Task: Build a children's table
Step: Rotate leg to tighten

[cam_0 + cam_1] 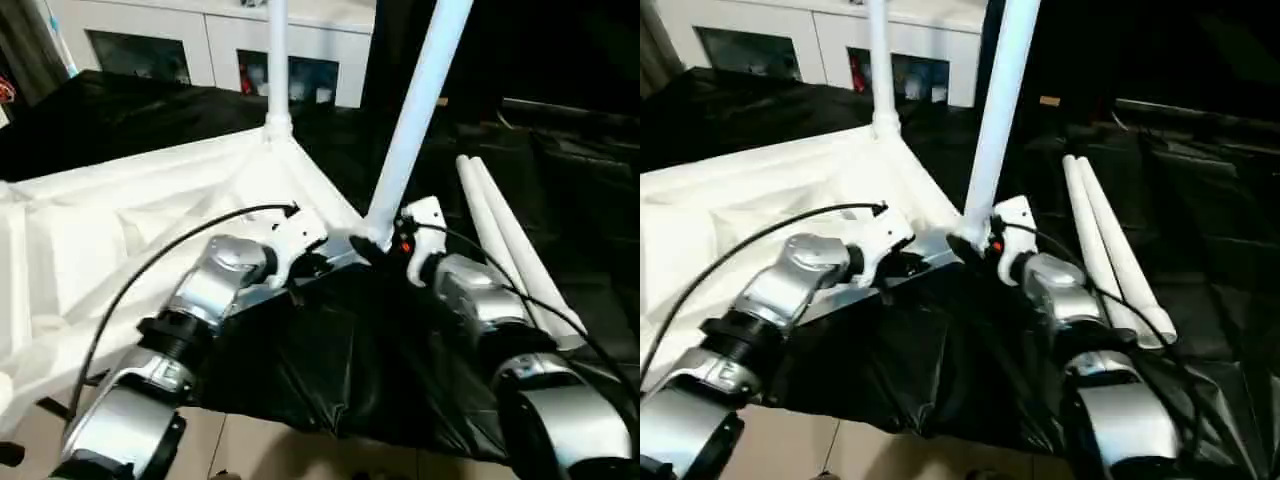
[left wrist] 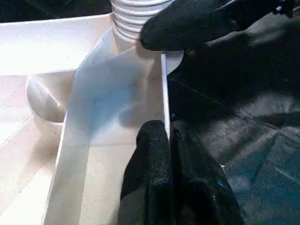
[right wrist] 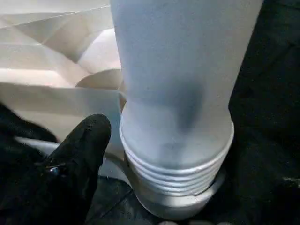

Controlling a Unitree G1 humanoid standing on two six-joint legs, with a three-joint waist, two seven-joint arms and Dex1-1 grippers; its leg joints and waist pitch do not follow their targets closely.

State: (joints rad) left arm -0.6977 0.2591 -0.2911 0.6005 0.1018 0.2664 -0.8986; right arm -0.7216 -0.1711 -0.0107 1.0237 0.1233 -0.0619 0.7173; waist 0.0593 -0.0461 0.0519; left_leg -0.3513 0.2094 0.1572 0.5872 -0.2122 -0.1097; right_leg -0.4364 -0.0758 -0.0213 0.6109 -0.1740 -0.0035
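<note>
The children's table lies upside down, its white ribbed top (image 1: pixel 100 230) on a black sheet. One white leg (image 1: pixel 277 60) stands upright in the far corner socket. A second leg (image 1: pixel 415 120) leans in the near corner socket, its threaded end (image 3: pixel 176 164) sitting in the socket's mouth. My right gripper (image 1: pixel 385 245) is at this leg's base and open; one black finger (image 3: pixel 79 154) stands just off the tube. My left gripper (image 2: pixel 168 133) is shut on the top's thin rim wall (image 2: pixel 164 89), close beside that same corner.
Two loose white legs (image 1: pixel 510 250) lie side by side on the black sheet (image 1: pixel 340 350) to my right. A white cabinet with glass doors (image 1: pixel 210 45) stands behind the table. The sheet's edge and the pale floor (image 1: pixel 250 450) are below my forearms.
</note>
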